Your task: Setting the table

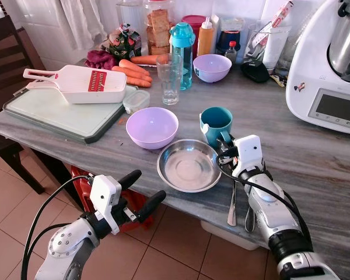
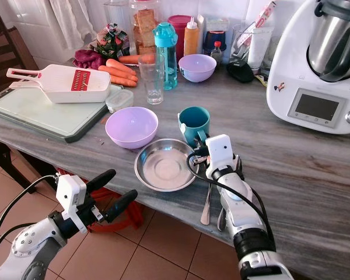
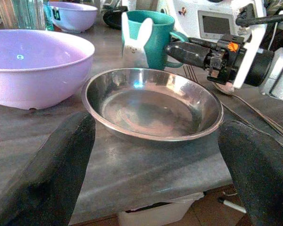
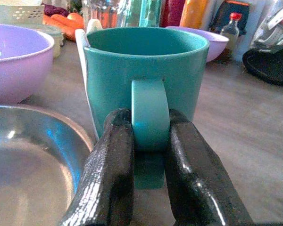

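Note:
A teal mug (image 1: 216,122) with a white rabbit figure stands upright on the grey counter (image 1: 315,157). My right gripper (image 4: 150,141) is shut on the mug's handle (image 4: 150,115), one black finger on each side. Touching or just beside the mug, toward the counter's front edge, lies a shallow steel plate (image 1: 188,165). A purple bowl (image 1: 152,126) sits to the plate's left. A spoon (image 1: 232,205) lies under my right forearm. My left gripper (image 1: 150,184) is open, above and in front of the counter edge, facing the plate (image 3: 151,106).
A second purple bowl (image 1: 212,66), a drinking glass (image 1: 168,79) and a teal bottle (image 1: 182,52) stand further back. A cutting board (image 1: 46,111) with a white slicer (image 1: 76,83) and carrots (image 1: 134,73) fill the left. A white kitchen machine (image 1: 332,70) stands right.

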`<state>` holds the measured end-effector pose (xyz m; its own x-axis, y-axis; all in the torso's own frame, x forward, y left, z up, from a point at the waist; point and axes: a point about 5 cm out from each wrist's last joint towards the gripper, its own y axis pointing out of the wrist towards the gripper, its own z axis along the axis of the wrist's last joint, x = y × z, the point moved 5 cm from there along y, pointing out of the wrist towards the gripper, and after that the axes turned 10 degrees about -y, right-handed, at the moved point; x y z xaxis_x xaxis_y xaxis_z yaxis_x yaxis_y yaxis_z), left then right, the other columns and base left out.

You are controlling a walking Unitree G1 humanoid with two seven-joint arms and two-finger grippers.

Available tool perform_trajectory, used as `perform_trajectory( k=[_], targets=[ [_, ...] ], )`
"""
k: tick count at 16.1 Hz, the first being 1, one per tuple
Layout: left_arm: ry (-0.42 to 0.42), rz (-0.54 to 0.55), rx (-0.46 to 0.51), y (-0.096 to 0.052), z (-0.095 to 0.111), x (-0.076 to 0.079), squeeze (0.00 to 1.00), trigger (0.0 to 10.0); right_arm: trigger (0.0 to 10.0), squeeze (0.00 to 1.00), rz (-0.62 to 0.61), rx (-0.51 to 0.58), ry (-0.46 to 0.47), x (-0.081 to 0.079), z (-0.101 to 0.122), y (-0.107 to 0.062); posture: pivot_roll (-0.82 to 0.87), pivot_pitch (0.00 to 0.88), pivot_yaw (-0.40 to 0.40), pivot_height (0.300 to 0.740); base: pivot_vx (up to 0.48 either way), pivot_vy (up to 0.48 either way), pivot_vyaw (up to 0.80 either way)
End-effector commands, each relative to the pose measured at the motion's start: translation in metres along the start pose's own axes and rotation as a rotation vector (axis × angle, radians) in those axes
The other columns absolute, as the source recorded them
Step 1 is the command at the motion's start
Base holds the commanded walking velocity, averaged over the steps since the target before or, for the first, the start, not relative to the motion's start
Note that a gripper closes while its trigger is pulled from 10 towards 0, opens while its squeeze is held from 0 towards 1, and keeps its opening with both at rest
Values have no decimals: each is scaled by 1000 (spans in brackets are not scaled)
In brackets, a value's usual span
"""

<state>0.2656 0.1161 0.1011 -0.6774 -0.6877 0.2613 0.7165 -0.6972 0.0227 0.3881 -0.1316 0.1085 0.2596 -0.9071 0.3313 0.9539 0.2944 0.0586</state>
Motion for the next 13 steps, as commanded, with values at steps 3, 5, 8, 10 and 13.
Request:
perform_trajectory(
  k=[3,5,8,10,13],
  targets=[
    [9,-3,-5,-1,1,0,0,10000,10000,1000,-36,30,-3,9,6,5,67,70,42,740,0,0,0],
    [8,-4,-5,-1,0,-1,0,10000,10000,1000,-49,30,3,11,6,5,67,66,42,740,0,0,0],
    [8,-8,-7,0,-1,0,0,10000,10000,1000,-62,40,6,13,6,5,67,65,44,740,0,0,0],
    [8,-10,-8,1,-1,0,0,10000,10000,1000,-68,48,14,15,7,5,65,62,47,740,0,0,0],
    [7,-10,-5,3,-1,0,0,10000,10000,1000,-85,92,15,18,18,6,60,56,49,740,0,0,0]
  ],
)
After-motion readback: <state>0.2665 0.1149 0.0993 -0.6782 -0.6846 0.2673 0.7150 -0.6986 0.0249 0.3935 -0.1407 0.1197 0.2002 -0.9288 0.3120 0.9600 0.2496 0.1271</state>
